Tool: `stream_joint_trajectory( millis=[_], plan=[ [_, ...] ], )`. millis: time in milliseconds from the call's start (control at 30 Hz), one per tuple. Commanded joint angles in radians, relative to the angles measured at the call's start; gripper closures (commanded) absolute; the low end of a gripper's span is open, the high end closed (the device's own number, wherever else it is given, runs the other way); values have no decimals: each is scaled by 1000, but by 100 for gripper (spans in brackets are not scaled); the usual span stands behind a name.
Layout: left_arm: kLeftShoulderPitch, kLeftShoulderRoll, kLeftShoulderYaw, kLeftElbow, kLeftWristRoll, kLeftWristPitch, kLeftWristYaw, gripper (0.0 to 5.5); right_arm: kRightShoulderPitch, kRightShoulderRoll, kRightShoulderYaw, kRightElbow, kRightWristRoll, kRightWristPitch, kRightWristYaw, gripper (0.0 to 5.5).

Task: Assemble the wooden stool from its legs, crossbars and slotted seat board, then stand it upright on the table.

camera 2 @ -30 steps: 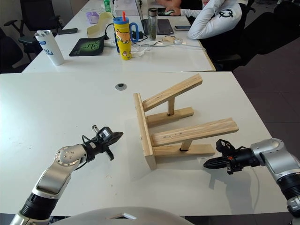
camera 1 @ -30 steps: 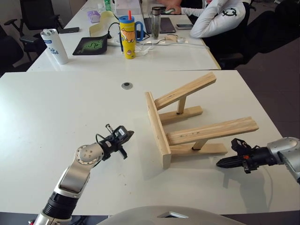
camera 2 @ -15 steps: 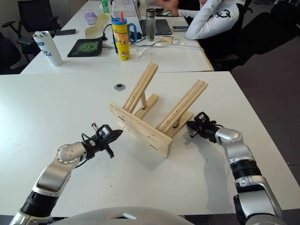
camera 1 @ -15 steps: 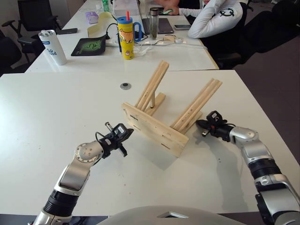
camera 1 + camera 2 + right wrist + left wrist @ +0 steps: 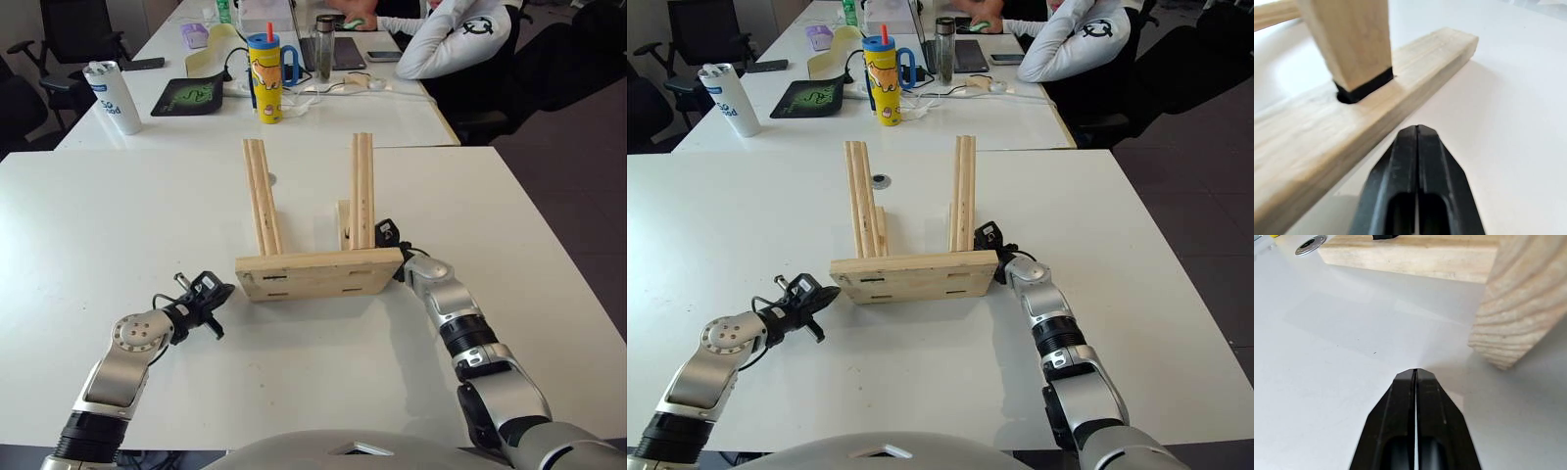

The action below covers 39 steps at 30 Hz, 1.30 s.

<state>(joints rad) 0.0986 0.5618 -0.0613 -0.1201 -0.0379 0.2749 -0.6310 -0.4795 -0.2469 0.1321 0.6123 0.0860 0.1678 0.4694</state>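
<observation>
Wooden stool lying on its side on the white table, both claws pressed together and holding nothing.
White table (image 5: 118, 225) carries the wooden stool (image 5: 318, 274), tipped over. Its seat board (image 5: 914, 277) stands on its long edge facing the robot, slots showing, and the legs (image 5: 363, 191) run flat away from the seat board toward the far side. Right gripper (image 5: 384, 231) sits just behind the seat board's right end, fingers together, tip close to a leg bar (image 5: 1312, 142) where a crossbar (image 5: 1352, 39) plugs into its socket; contact can't be told. Left gripper (image 5: 826, 293), fingers together, is off the seat board's left end on the robot's side, apart from it. Metal grommet (image 5: 881, 180) lies beyond the seat board.
</observation>
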Motion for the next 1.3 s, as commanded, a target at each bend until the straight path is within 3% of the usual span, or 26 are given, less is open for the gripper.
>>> stream_joint_trajectory(
  millis=[33, 300, 500, 733, 1300],
  plan=[
    [-42, -18, -28, 18, 12, -6, 6, 549, -40, 13, -55, 59, 14, -5, -22, 550],
    [9, -63, 18, 9, 6, 5, 91, 549, 82, -125, -220, -90, 122, -37, 95, 550],
    [159, -110, 14, -111, -22, 53, 133, 549, 342, -201, -196, -351, 137, 17, 202, 550],
    [190, -173, -54, -156, 3, 94, 199, 549, 534, -182, -146, -597, 139, 98, 208, 550],
    [62, -173, -118, -220, -2, 144, 173, 549, 489, -136, -46, -800, 131, 111, 187, 550]
  ],
)
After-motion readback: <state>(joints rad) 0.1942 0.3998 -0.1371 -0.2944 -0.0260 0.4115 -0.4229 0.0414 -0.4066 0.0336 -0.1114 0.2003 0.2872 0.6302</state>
